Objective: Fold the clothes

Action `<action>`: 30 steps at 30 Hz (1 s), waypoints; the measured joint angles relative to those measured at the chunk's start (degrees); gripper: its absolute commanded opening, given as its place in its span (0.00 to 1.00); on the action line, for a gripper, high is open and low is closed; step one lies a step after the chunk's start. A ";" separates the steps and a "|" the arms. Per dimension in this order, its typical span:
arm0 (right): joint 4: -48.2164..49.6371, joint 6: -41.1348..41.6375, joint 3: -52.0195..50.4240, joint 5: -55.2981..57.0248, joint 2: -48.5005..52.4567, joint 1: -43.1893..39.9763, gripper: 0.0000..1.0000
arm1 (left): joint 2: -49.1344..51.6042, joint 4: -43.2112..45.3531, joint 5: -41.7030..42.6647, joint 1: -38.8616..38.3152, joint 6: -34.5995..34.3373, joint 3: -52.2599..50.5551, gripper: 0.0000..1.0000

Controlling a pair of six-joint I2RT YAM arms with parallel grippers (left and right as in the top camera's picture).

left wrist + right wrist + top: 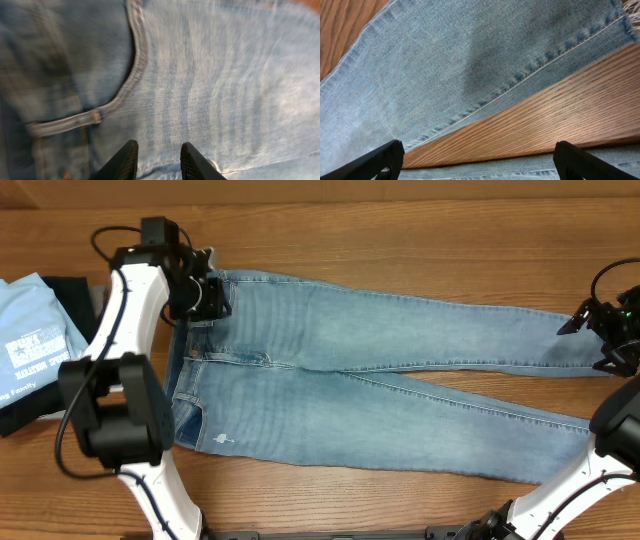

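The clothes, light-wash blue jeans (380, 380), lie flat across the wooden table (400, 230), waist at the left and both legs running right. My left gripper (205, 298) hovers over the far corner of the waistband. In the left wrist view its fingers (159, 145) stand slightly apart over creased denim (225, 75) beside a pocket seam, nothing pinched. My right gripper (588, 335) is at the ankle end of the far leg. In the right wrist view its jaws (479, 150) are wide open over the bare wood between the two legs (445, 65), with a frayed hem at the top right.
A folded light blue T-shirt with white print (30, 330) lies at the table's left edge on dark folded garments (65, 290). Bare wood runs along the far side and the front edge of the table.
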 measured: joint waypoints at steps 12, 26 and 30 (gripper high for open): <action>-0.52 0.00 0.00 -0.02 0.00 0.00 1.00 | 8.74 -3.37 -7.61 4.63 -7.43 0.70 0.18; -5.55 2.54 0.37 1.36 -5.60 -0.76 1.00 | -12.13 -8.81 -9.53 12.13 -6.54 1.25 0.95; -10.93 6.86 1.07 2.64 -25.92 -0.79 1.00 | -22.88 -16.41 -10.78 12.04 -7.67 2.82 0.95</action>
